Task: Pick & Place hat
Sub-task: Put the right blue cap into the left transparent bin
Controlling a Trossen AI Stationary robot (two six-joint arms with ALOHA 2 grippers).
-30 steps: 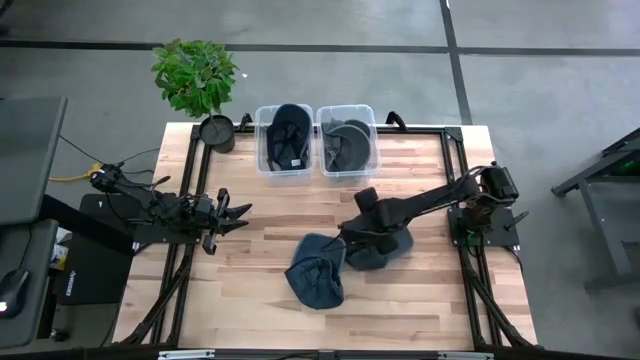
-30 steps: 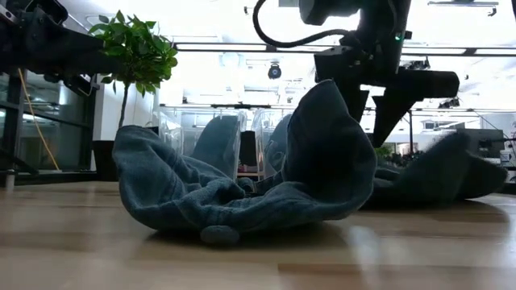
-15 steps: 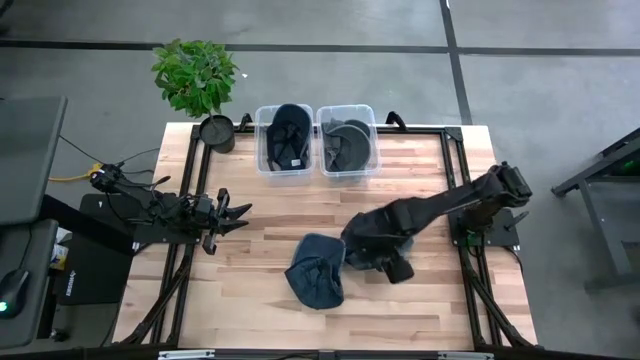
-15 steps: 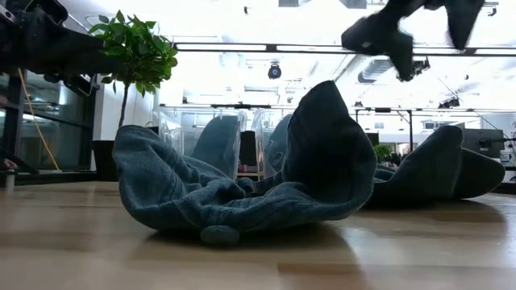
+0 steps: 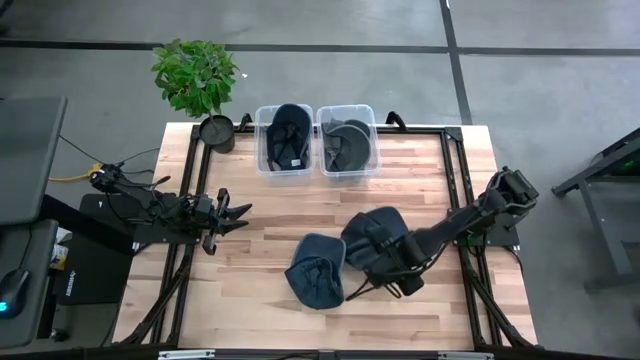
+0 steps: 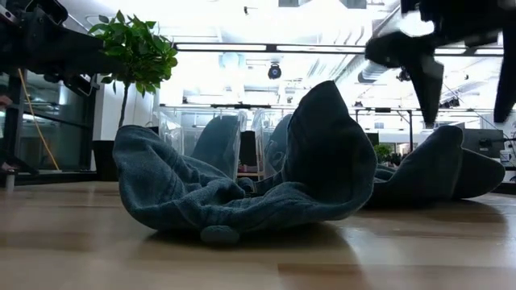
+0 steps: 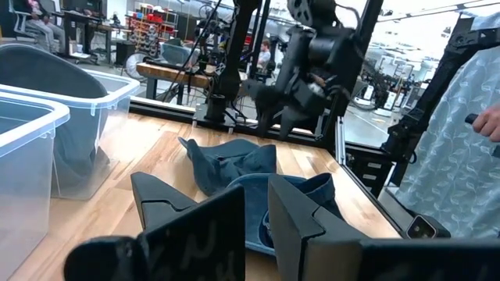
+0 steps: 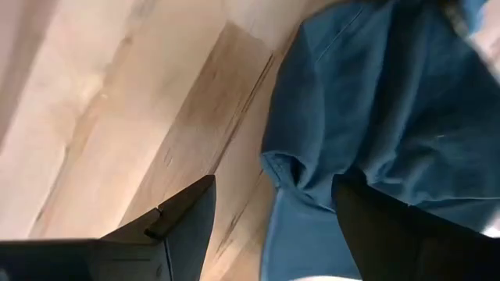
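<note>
Now, near hat: a dark blue-grey cloth hat (image 5: 317, 282) lies crumpled on the table (image 5: 250, 290), at the near middle; in the low view (image 6: 242, 181) its brim stands up in loose folds.
Second hat: just behind and to the right of it, touching or nearly so, lies another like it (image 5: 375, 238), (image 6: 439, 173).
Right gripper: it hangs (image 5: 385, 283) low over the near edge of the second hat, jaws spread wide and holding nothing; the wrist view shows blue cloth (image 8: 375, 117) between and beyond the fingers (image 8: 183, 222).
Left gripper: it waits (image 5: 232, 213) at the table's left side, clenched on nothing, its fingers (image 7: 211, 226) pointing toward the hats.
Bins: two clear bins stand at the far edge, the left (image 5: 284, 140) holding a dark hat, the right (image 5: 347, 140) greyish ones.
Plant: a potted one (image 5: 197, 80) stands at the far left corner.
Person: a patterned sleeve and a hand (image 7: 488, 121) show beyond the table.
Handling: likely light, soft and floppy, not fragile; it should sag and fold when lifted, and a thin fold may slip.
Hold: best a raised, bunched fold of brim or crown, pinched deep so several layers sit between the jaws; a flat-lying edge looks poor.
</note>
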